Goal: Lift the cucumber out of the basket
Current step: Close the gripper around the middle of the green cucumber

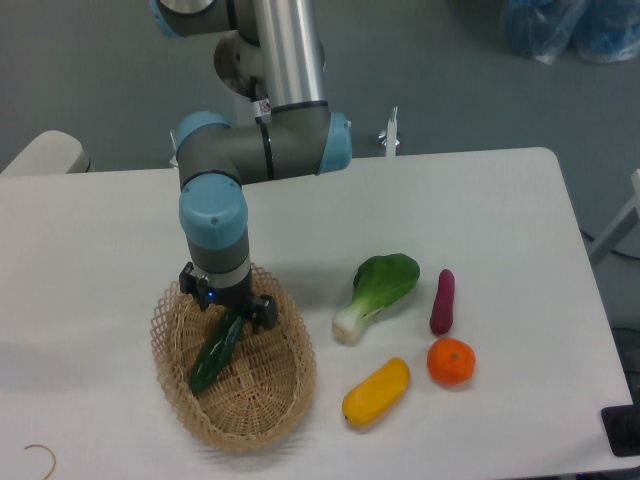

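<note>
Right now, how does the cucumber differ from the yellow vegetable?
The cucumber is dark green and slim; the yellow vegetable is stubbier. The cucumber lies in the basket under the hand; the yellow vegetable lies on the bare table. Both are elongated and slant the same way.

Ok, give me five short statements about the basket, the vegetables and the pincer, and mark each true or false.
1. The cucumber lies inside the basket. True.
2. The pincer hangs above the orange fruit. False: it is over the far end of the basket, at the cucumber's upper end.
3. The bok choy lies on the table outside the basket. True.
4. The eggplant sits in the basket beside the cucumber. False: it lies on the table, right of the bok choy.
5. The yellow vegetable lies left of the basket. False: it lies to the right.
</note>
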Available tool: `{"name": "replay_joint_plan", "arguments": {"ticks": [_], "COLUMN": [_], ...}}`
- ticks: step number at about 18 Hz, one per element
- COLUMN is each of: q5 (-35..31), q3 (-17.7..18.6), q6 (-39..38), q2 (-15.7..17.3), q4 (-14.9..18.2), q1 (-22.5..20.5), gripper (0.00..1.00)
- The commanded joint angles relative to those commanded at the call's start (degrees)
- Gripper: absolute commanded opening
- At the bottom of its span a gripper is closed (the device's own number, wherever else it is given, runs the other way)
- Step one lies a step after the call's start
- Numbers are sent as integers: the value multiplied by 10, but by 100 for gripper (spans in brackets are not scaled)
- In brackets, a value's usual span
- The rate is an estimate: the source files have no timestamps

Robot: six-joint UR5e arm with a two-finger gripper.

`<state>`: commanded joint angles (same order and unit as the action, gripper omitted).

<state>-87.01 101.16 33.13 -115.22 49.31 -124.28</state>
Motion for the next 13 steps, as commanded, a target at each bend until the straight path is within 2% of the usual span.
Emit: {"name": "replay_joint_plan", "arguments": {"ticks": [13], "q5": [-2], "q3": [-4], "q6": [-3], "q2": [-15], "q4": [0], "q1": [9], "gripper": [100]}}
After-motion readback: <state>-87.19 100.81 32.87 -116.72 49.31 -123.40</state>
